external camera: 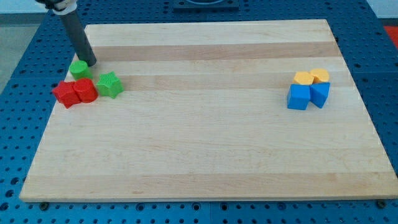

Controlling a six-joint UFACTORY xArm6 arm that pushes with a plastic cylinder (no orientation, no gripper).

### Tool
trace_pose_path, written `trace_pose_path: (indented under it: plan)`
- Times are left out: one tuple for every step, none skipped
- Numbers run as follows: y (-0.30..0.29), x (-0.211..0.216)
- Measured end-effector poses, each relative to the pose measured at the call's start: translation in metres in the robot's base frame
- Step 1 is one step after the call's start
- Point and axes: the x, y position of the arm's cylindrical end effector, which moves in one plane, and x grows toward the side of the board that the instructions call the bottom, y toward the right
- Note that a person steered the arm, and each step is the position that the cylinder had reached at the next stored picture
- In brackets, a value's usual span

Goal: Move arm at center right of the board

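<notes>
Touching the far-right edge of the green cylinder, my tip rests bare at the board's far left, holding nothing. Nearer lie the red star, red cylinder and green star. Center right holds two blue blocks, with two yellow blocks just beyond.

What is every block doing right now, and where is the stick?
my tip: on the board, upper left, just beside the green cylinder.
green cylinder: upright, next to the tip.
green star block: flat, beside the red blocks.
two red blocks: flat, touching each other.
two yellow blocks: side by side, at the view's right.
two blue blocks: side by side, right below the yellow ones.
</notes>
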Motion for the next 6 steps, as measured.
trace_pose_path:
  plan:
    - [0.000, 0.019]
    - [0.001, 0.013]
    - [0.048, -0.010]
    - [0.151, -0.009]
    - [0.282, 0.011]
    - [0.389, 0.028]
